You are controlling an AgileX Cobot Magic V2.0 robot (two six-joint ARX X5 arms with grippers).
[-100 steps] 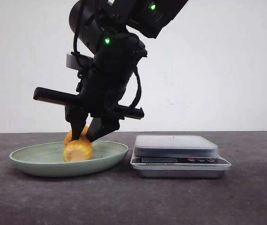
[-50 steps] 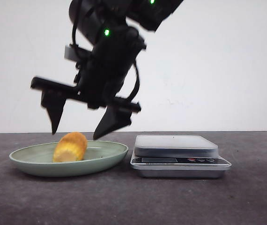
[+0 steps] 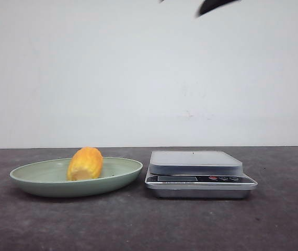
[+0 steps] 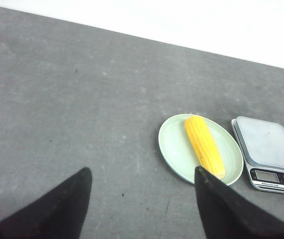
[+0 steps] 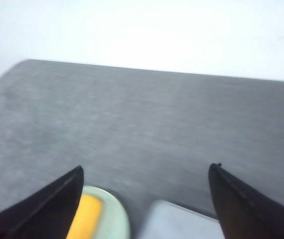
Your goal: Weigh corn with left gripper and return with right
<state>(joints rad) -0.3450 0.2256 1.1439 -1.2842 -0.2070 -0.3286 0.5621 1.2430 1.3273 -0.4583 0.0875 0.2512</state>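
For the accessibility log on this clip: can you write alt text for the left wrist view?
A yellow corn cob lies in a pale green plate on a dark grey table, with a silver kitchen scale just beside the plate and nothing on its platform. The left gripper is open, its two dark fingertips framing the foreground well above the table.
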